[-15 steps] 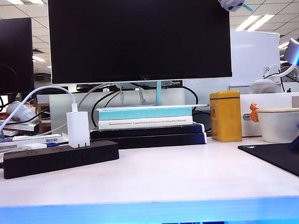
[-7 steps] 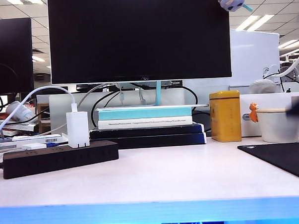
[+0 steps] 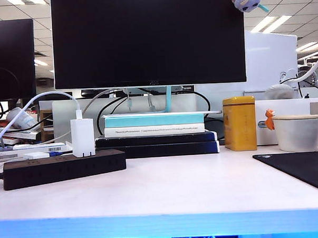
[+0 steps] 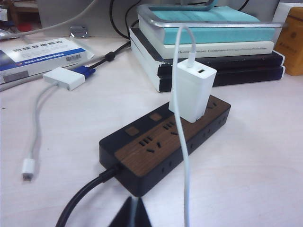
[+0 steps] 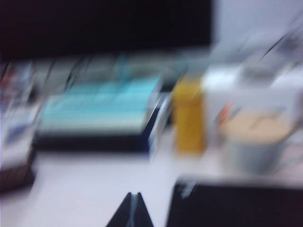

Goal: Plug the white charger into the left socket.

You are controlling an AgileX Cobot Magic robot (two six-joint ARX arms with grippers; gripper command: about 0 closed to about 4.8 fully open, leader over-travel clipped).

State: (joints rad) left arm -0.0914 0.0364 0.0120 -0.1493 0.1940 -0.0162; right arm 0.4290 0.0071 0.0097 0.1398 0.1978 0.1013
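Both grippers are pressed shut and hold nothing as I watch: the left gripper [image 4: 131, 213] hangs just short of the long matte black power strip [image 4: 161, 142], whose long axis runs away from it toward the small glossy white charger block [image 4: 191, 92], standing upright, plugged in at the strip's far end. My right gripper [image 5: 130, 210] is moving well apart, up in the air and short of the white mug [image 3: 298, 133].

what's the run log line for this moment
charger: seated upright in power strip | left fingers: shut, empty, short of strip | right fingers: shut, empty
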